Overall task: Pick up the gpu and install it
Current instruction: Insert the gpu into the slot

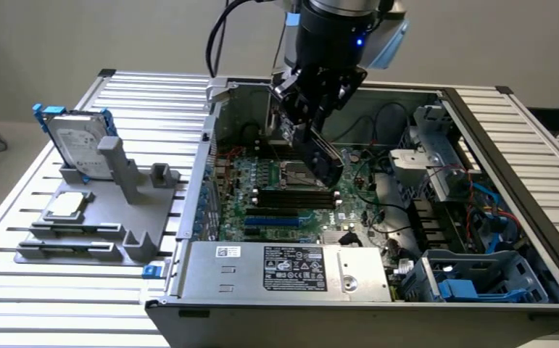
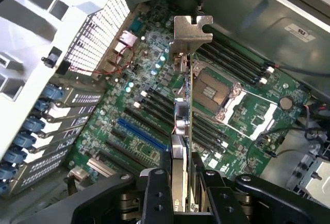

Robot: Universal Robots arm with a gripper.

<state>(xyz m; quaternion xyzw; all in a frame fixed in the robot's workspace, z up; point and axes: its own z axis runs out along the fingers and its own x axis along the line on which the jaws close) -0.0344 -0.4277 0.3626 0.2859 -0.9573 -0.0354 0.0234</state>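
The gripper (image 2: 181,185) had its 2 fingers part-closed on the gpu (image 2: 183,126), clamping it on edge, presumably so its connector could meet the motherboard (image 1: 289,196). It hung inside the open computer case (image 1: 259,290), apparently not yet seated.

The arm (image 1: 330,29) we saw was a dark round cylinder with a small blue light (image 1: 359,41) and a pale grey-blue housing (image 1: 392,40), perhaps a camera mount. Black cables (image 1: 219,32) ran up beside it. The gripper (image 2: 186,203) was matte black, with linked fingers (image 2: 157,198) and round bolts (image 2: 242,178) at the joints.
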